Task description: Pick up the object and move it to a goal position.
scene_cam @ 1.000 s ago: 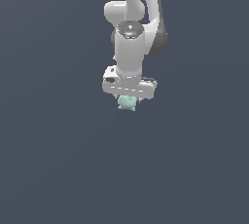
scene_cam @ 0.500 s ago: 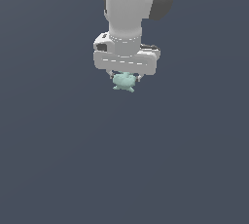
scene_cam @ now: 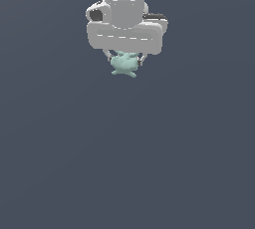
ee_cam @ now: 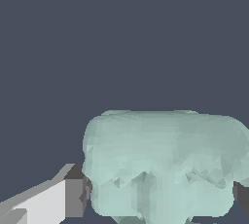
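The object point(scene_cam: 123, 64) is a small pale mint-green lump with little nubs, hanging just under the white gripper point(scene_cam: 124, 61) near the top of the exterior view. The gripper's fingers close on it from both sides, mostly hidden by the wide white hand above. In the wrist view the object point(ee_cam: 163, 162) fills the frame's lower half, with a white and grey finger point(ee_cam: 53, 198) pressed against one side. No goal marker shows in either view.
A plain dark grey-blue surface point(scene_cam: 124, 163) fills everything below and around the arm. Nothing else shows on it.
The arm with the object has risen in the exterior view and looms larger, the hand now near the picture's top. The object stays held between the fingers.
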`<state>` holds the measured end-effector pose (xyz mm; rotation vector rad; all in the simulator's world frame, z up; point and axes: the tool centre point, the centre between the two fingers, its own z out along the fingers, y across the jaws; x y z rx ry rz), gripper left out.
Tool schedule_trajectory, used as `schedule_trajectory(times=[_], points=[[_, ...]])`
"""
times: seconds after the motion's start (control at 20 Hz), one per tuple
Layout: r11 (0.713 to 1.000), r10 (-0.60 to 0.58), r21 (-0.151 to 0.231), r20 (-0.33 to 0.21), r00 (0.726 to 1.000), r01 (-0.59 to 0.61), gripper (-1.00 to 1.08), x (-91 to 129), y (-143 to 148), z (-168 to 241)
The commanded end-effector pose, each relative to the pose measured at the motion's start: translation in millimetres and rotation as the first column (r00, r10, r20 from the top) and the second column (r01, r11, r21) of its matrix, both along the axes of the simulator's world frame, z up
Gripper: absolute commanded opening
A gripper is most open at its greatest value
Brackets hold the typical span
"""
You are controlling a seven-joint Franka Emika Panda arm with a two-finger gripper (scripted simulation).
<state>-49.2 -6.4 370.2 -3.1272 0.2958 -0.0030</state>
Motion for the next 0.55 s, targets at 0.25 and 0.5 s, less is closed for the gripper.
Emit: schedule_trajectory(times=[0.25,0.5], points=[[1.0,0.0,0.0,-0.002,1.0,0.0,-1.0,0.1,-2.3,21.5],[1.0,0.0,0.0,-0.002,1.0,0.0,-1.0,1.1,-2.2,20.3]])
